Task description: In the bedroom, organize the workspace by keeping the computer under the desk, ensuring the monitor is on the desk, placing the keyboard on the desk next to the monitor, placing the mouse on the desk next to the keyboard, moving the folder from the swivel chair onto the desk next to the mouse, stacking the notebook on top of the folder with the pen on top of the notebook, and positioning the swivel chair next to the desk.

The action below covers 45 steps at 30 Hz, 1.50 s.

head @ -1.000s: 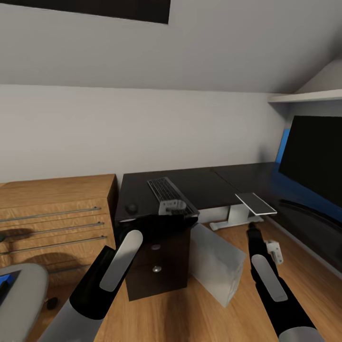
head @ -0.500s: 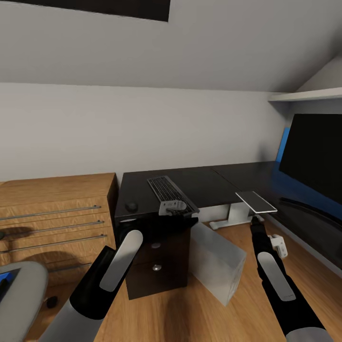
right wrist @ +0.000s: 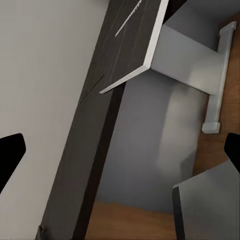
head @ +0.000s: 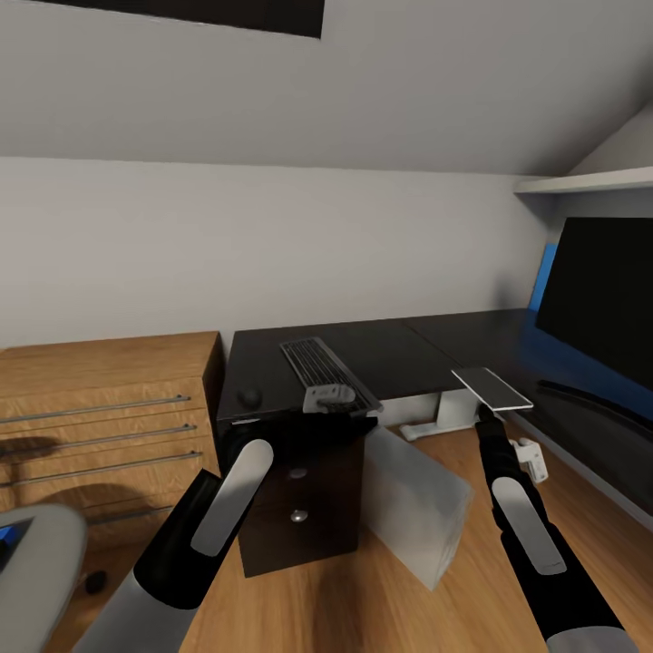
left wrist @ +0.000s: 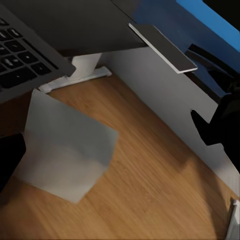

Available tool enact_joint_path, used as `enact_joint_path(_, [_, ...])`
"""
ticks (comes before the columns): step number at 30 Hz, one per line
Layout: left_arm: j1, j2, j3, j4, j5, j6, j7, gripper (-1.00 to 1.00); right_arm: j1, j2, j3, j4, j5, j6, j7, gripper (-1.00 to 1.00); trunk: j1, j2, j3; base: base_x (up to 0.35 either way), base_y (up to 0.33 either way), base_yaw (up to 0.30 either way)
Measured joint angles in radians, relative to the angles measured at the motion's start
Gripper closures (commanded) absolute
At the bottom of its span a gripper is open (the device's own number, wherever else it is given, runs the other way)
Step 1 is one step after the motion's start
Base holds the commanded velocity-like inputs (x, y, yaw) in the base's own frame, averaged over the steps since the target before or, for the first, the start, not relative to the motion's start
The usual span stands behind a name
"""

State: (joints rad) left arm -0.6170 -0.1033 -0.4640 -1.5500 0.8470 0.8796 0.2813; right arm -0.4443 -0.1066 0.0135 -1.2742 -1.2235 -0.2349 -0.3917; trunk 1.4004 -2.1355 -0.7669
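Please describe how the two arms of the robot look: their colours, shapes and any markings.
Both arms are glossy black tubes. The left arm and the right arm each carry a long rounded silver-grey panel on top. Near the camera the left arm turns into a light grey sleeve. The left gripper has a pale grey block; the right gripper has one too.

Home bedroom corner set up as a little office nook, rendered in a simulator.

Sloped white ceiling point(head: 381, 100) like an attic room, warm wood plank floor point(head: 363, 589), and a wooden chest point(head: 100, 408) with long bar handles right beside a black desk point(head: 381, 349). The desk carries a keyboard point(head: 325, 370) and a big dark monitor point(head: 599, 304), a light-grey computer point(head: 413, 503) tower sits on the floor by the drawers, and a wall shelf point(head: 585, 184) hangs up in the corner.
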Motion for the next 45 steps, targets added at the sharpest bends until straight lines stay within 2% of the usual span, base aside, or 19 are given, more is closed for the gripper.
enact_joint_path(23, [0.000, 0.001, -0.001, 0.008, 0.000, 0.000, 0.000, -1.00, 0.000, 0.000, -0.009, 0.023, 0.003, -0.007, 0.005, -1.00, 0.000, 0.000, 0.000, 0.052, 0.000, 0.000])
enact_joint_path(35, [0.000, 0.001, -0.001, 0.009, 0.000, 0.000, -0.001, -1.00, 0.000, 0.000, -0.069, 0.083, 0.002, -0.005, 0.005, -1.00, 0.000, 0.000, 0.000, 0.125, 0.000, 0.000])
enact_joint_path(45, [0.000, 0.001, 0.000, 0.009, 0.000, 0.000, -0.002, -1.00, 0.000, -0.001, -0.090, 0.089, 0.002, -0.005, 0.005, -1.00, 0.000, 0.000, 0.000, 0.056, 0.000, 0.000])
